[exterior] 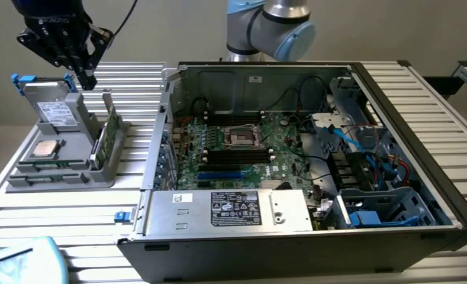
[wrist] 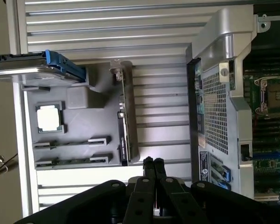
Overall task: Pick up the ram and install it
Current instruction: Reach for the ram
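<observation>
Hand (exterior: 86, 80) clenched, empty, above holder (exterior: 60, 180) rim. Ram (exterior: 107, 135) upright on edge in slot along holder's edge. We judge the risk thus: descending with fingers shut would strike ram's top edge and tip it from holder.

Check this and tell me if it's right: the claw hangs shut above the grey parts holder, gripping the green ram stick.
Not quite. The claw hangs shut above the grey plastic parts holder, but it grips nothing: the long, thin, dark green ram stick stands on edge in the holder's slot. The exterior view shows it.
</observation>
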`<state>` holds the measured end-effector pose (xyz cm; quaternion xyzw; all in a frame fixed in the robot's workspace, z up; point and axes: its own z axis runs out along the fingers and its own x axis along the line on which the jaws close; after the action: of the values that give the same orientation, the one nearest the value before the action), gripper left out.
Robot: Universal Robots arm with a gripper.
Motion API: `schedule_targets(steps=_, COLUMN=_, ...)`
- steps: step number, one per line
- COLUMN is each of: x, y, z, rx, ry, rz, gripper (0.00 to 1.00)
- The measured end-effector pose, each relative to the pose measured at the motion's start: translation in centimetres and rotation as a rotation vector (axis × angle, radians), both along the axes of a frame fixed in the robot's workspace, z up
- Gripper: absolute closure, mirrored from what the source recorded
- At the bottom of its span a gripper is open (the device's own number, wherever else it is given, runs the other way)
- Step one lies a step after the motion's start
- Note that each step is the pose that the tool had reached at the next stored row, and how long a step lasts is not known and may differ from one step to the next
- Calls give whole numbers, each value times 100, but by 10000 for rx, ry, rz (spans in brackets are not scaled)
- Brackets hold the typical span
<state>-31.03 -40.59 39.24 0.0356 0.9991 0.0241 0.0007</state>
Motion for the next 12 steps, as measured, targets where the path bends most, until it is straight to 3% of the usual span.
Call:
schedule_targets(steps=7, x=-242, y=-10, z=-8, rx=-1, ry=205, rz=-1, gripper=90)
schedule_targets(steps=12, x=-423, y=-65, z=-15, rx=3, ry=221, rz=0, gripper=90)
